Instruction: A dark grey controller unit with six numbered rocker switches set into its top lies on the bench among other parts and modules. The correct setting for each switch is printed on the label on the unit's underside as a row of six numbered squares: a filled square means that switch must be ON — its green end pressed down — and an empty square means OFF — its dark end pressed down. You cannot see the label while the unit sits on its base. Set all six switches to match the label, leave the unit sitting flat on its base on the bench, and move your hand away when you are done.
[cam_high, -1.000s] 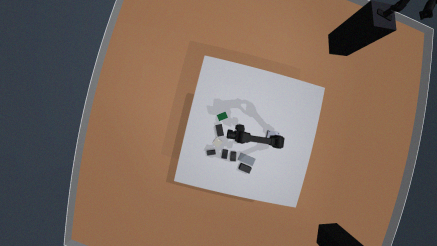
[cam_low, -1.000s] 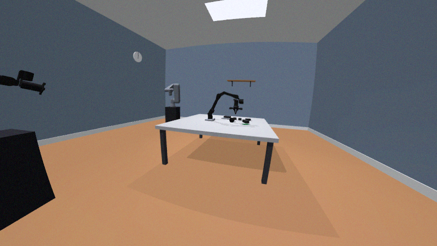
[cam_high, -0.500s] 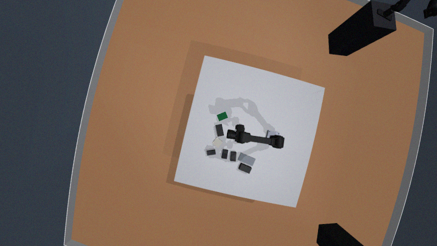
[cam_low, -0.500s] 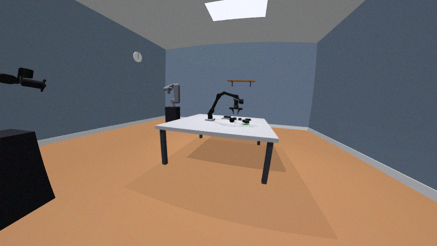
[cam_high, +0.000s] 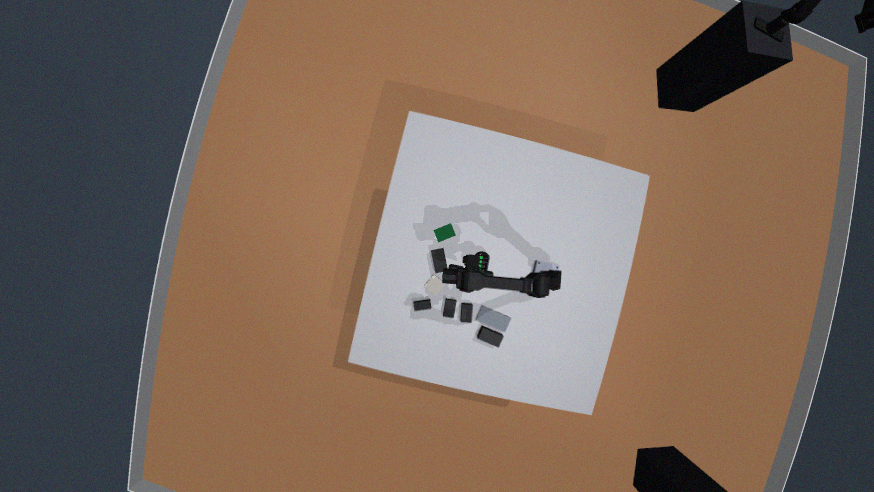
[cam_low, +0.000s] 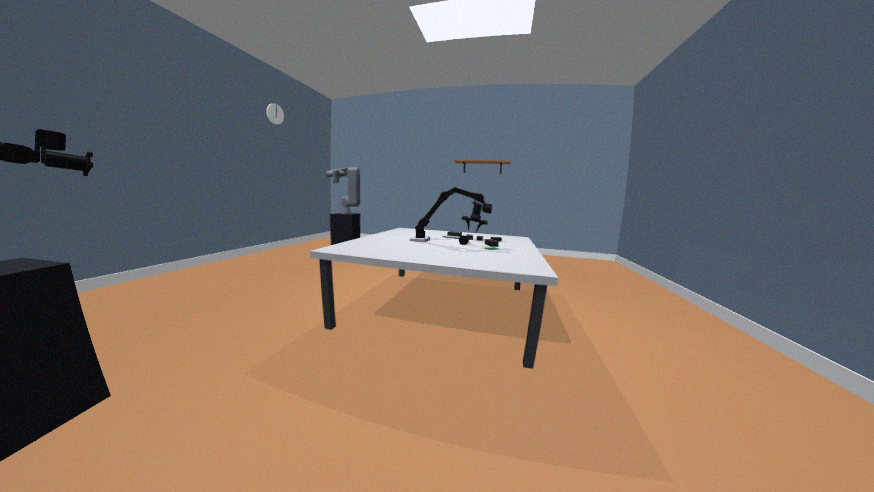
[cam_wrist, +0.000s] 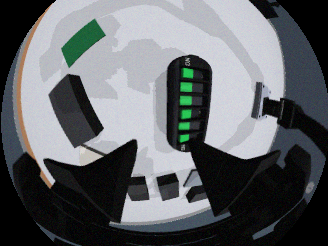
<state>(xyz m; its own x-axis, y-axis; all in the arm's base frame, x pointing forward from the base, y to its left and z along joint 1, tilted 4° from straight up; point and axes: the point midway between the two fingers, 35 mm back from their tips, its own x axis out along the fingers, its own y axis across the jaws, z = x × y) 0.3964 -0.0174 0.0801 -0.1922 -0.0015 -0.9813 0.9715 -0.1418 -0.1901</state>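
The dark grey controller unit sits on its base on the white bench, switches up. In the wrist view it stands right of centre with its long side running up and down. Its six rockers show green ends at left and dark ends at right; which ends are pressed is too small to tell surely. The label underneath is hidden. My gripper is open and empty, above the bench. In the wrist view the right fingertip overlaps the unit's lower end; no contact is visible.
A green board and a long dark block lie beyond the unit. A beige piece, small dark blocks, a grey plate and another dark block lie to one side.
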